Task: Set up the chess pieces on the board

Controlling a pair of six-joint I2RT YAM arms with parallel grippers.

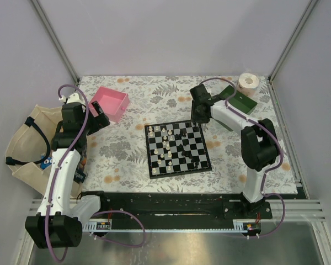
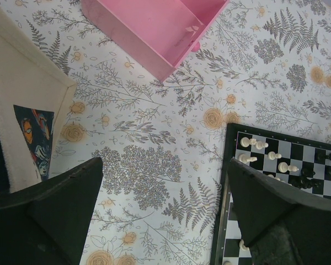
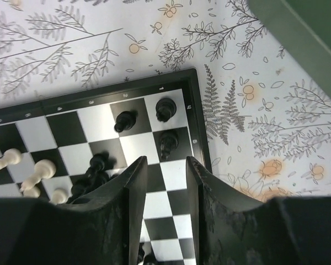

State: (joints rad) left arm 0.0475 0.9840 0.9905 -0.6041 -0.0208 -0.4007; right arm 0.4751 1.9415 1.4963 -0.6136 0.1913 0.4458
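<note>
While the right gripper [image 3: 166, 163] hangs over the far right corner of the board [image 3: 94, 124], its jaws stand slightly parted and empty, with a black piece [image 3: 166, 144] upright just beyond the fingertips. More chess pieces [image 1: 166, 144] crowd the board's middle. The left gripper [image 2: 163, 165] hovers released and empty over the counter [image 2: 154, 127], left of the board and near the pink tray [image 2: 154, 27].

No legible text, brand or number is present. The board [image 3: 99, 100] carries small white marks along its black border, too small to read. The printed patch [image 2: 33, 138] on the cream bag [image 2: 22, 83] shows no readable lettering.
</note>
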